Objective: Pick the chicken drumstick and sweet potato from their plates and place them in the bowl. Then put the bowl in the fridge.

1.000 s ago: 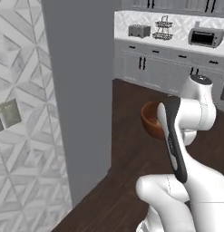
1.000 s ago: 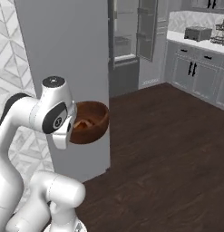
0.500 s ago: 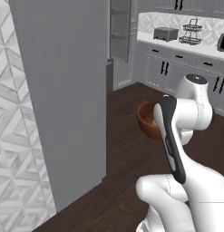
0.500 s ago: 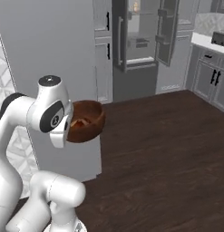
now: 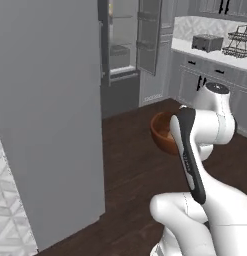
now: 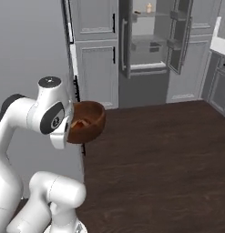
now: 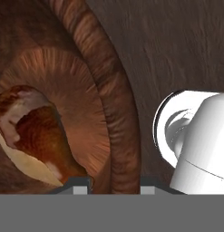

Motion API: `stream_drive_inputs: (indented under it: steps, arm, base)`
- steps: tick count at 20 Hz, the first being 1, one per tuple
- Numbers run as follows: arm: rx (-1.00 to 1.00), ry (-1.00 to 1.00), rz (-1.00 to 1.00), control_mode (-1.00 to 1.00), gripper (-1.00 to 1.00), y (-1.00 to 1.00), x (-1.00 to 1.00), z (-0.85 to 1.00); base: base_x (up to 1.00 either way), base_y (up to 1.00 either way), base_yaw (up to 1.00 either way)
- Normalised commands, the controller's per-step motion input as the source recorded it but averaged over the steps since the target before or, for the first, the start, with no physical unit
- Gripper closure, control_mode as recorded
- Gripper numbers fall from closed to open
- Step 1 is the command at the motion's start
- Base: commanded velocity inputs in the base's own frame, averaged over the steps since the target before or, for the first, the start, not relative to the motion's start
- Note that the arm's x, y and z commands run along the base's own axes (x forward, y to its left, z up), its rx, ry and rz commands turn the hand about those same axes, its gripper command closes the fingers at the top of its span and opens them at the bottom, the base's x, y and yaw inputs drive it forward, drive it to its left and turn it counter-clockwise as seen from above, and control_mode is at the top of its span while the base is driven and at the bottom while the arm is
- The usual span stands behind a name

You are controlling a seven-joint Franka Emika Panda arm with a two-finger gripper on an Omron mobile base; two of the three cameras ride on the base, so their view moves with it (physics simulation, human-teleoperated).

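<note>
1. Basically, the round deep reddish-brown wooden bowl (image 5: 164, 134) is held up off the dark wood floor (image 5: 132, 185), at mid-right of the left base view, tucked behind the white arm's (image 5: 195, 160) forearm.
2. Right base view: same bowl (image 6: 88, 122) sits at left centre, right beside the arm's white wrist; something orange-brown shows inside it.
3. Gripper (image 7: 114, 189) is pinched on the bowl's wall at the rim; in the hand view its two small dark fingertips (image 7: 80, 186) stand at the bottom edge, one inside the bowl and one outside, with the thick rim running up between them.
4. Reddish-brown chicken drumstick (image 7: 36, 129) lies inside the bowl, lower left of the hand view, thick end toward the left edge.
5. Pale tan sliver under the drumstick, probably the tan-orange sweet potato (image 7: 22, 165), mostly hidden, touching the drumstick.
6. Tall grey fridge (image 6: 152, 50) stands open at top centre-right of the right base view; pale interior, shelves and door bins visible, a small item on the upper shelf, too small to tell what.
7. Left base view: the fridge (image 5: 127, 47) at top centre, well apart from the bowl, floor between them.
8. Big flat grey panel (image 5: 50, 110) takes up the left side of the left base view.
9. Grey cabinets with a light counter (image 5: 215, 57) at upper right of the left base view, carrying a toaster-like box (image 5: 207, 43) and a wire rack (image 5: 238, 42).
</note>
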Motion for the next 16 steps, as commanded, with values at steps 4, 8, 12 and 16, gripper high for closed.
stream_drive_inputs:
  steps: [4,8,12,16]
  arm:
    - [0.0,0.0,0.0,1.0,1.0,0.0,0.0,0.0]
    - [0.0,0.0,0.0,1.0,1.0,0.0,0.0,0.0]
    - [0.0,0.0,0.0,1.0,1.0,0.0,0.0,0.0]
    - [0.0,0.0,0.0,1.0,1.0,0.0,0.0,0.0]
  base:
    - [1.0,-1.0,0.32]
    - [1.0,-1.0,0.33]
    - [1.0,-1.0,0.35]
    - [1.0,-1.0,0.33]
